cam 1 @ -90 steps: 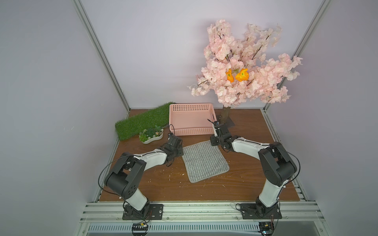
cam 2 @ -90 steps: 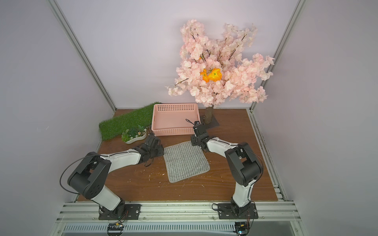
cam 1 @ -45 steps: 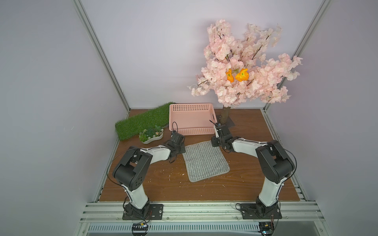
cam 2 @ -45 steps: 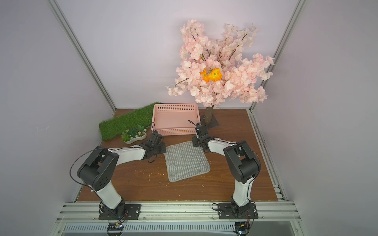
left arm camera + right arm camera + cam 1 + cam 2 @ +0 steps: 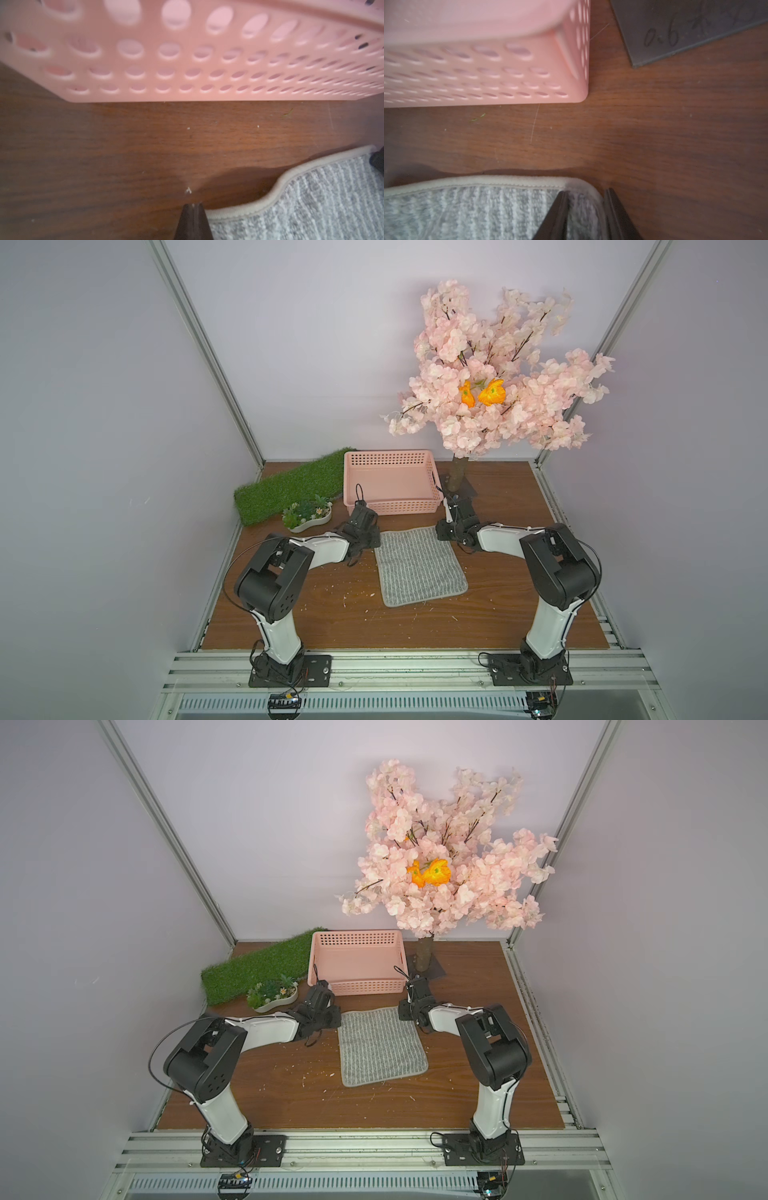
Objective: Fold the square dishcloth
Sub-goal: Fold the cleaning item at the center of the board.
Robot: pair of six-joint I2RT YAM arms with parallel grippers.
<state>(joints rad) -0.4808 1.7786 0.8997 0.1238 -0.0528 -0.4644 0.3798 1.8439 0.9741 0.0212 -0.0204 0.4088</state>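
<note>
**Item 1: square dishcloth** (image 5: 419, 566) (image 5: 380, 1046). Grey w/ whitish stripes, plain hem. Lies spread on wooden table (image 5: 332, 614), just in front of pink basket (image 5: 395, 506) (robot side), apart from its front wall, turned slightly askew to it. Far edge, nearest basket, is wavy in left wrist view (image 5: 322, 197).

**Item 2: left gripper** (image 5: 372, 537) (image 5: 193, 207). At cloth corner below basket's front-left corner. Fingers clenched tip to tip, no gap. Hem touches their side. No cloth seen betw. tips, so can't tell if any is caught lower down.

**Item 3: right gripper** (image 5: 442, 533) (image 5: 585, 199). At cloth corner below basket's front-right corner. Jaws stand apart and straddle that corner: one finger on striped face, other just outside hem over bare wood. Cloth (image 5: 467, 207) not clamped.

**Item 4: pink basket** (image 5: 187, 62) (image 5: 488, 72). Perforated walls, at back-centre of table.

**Other items:**
- Green grass mat (image 5: 291, 489), left of basket.
- White planter w/ small plants (image 5: 307, 516), off basket's front-left corner.
- Pink blossom tree (image 5: 490, 377) on dark base plate (image 5: 685, 31), right of basket.
</note>
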